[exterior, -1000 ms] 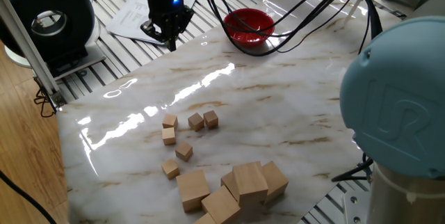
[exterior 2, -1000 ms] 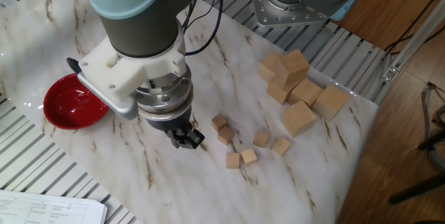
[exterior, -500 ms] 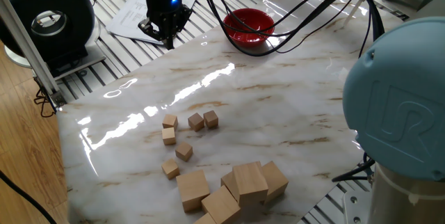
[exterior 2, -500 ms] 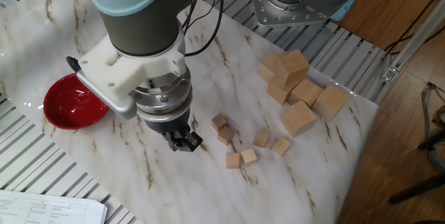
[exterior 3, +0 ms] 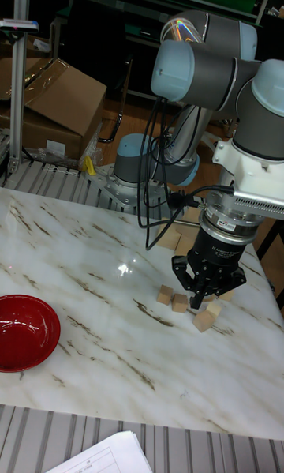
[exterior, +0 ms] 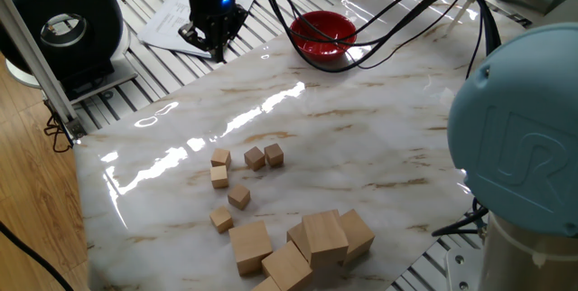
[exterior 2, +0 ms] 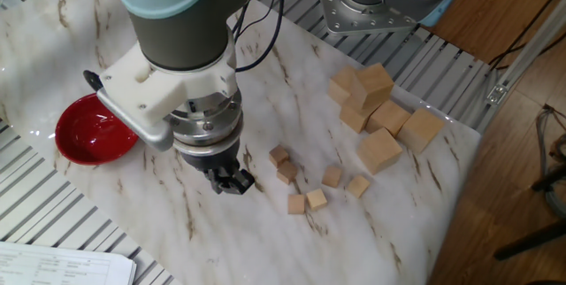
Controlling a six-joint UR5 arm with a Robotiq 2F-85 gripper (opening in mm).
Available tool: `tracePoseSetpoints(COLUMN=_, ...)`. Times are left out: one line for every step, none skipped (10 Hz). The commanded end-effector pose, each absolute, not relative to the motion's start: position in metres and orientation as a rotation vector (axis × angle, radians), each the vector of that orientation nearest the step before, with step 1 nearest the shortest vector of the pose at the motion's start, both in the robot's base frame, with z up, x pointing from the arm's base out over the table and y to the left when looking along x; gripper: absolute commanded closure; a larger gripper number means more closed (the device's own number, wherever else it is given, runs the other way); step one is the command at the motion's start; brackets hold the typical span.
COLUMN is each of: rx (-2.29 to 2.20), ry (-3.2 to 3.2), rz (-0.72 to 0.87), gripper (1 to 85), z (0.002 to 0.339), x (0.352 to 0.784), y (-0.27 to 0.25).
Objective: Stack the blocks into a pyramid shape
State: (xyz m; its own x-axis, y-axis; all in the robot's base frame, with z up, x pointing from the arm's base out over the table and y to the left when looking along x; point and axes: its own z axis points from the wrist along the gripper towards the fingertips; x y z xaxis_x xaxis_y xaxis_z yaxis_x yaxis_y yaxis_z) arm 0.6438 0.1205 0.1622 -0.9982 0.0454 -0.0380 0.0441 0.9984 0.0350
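**Op:** I'm at the start of the first pick. No stacking done; none of the six small blocks [exterior: 239,178] sits on another. In one fixed view, going left to right, I see a loose column of three, one a step right of it, then a pair side by side on the marble surface [exterior: 361,137].

**Eng:** Pincer?

**Op:** The pincer [exterior 2: 232,179] hangs above the surface, left of the cluster in the other fixed view, holding nothing. The fingers look drawn close together, but I cannot tell whether they are fully clenched.

**Eng:** What else is on there?

**Op:** In the other fixed view, left to right: a glossy red bowl [exterior 2: 91,132] at the left edge, the pincer, the small cubes, then a heap of larger wood cubes [exterior 2: 380,108] near the right edge. The larger cubes are not mine to stack. One sits on top of the others.

**Eng:** Next move?

**Op:** My call: spread the fingers, shift right over the nearest small cube [exterior 2: 279,155] and come down square to its faces. The neighbours are close, some nearly touching, so finger clearance is the constraint. I'd take an outlier first.

**Eng:** Materials?

**Op:** The blocks are plain tan wood, matte, with sharp edges and flat faces, so they should grip and stack well. The surface is polished, veined marble with strong glare. I expect a nudged block to slide. I need a base row laid flush, and I'd pick open marble beside the cluster.
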Motion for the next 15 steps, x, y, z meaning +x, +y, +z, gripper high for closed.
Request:
tracePoseSetpoints(rx=0.076, ry=3.124, rz=0.052, gripper=84.7, z=0.163, x=0.638, y=0.12)
tracePoseSetpoints(rx=0.075, ry=3.097, rz=0.058, gripper=84.7, z=0.163, x=0.645, y=0.12)
tracePoseSetpoints(rx=0.082, ry=3.089, rz=0.039, gripper=84.7, z=0.163, x=0.647, y=0.117)
tracePoseSetpoints(rx=0.103, ry=3.103, rz=0.015, gripper=84.7, z=0.163, x=0.643, y=0.113)
tracePoseSetpoints(rx=0.091, ry=3.106, rz=-0.021, gripper=84.7, z=0.163, x=0.642, y=0.107)
tracePoseSetpoints(rx=0.086, ry=3.105, rz=-0.023, gripper=84.7, z=0.164, x=0.642, y=0.107)
tracePoseSetpoints(rx=0.068, ry=3.082, rz=-0.022, gripper=84.7, z=0.164, x=0.648, y=0.107)
tracePoseSetpoints(rx=0.08, ry=3.083, rz=-0.02, gripper=84.7, z=0.162, x=0.647, y=0.107)
tracePoseSetpoints(rx=0.085, ry=3.086, rz=-0.015, gripper=84.7, z=0.157, x=0.644, y=0.107)
tracePoseSetpoints(rx=0.135, ry=3.086, rz=0.062, gripper=84.7, z=0.149, x=0.64, y=0.119)
tracePoseSetpoints(rx=0.191, ry=3.094, rz=0.148, gripper=84.7, z=0.141, x=0.629, y=0.133)
tracePoseSetpoints(rx=0.081, ry=3.076, rz=0.025, gripper=84.7, z=0.13, x=0.619, y=0.114)
tracePoseSetpoints(rx=0.048, ry=3.066, rz=-0.037, gripper=84.7, z=0.124, x=0.611, y=0.108)
tracePoseSetpoints(rx=0.038, ry=3.073, rz=-0.061, gripper=84.7, z=0.126, x=0.6, y=0.108)
tracePoseSetpoints(rx=0.034, ry=3.07, rz=-0.056, gripper=84.7, z=0.131, x=0.59, y=0.11)
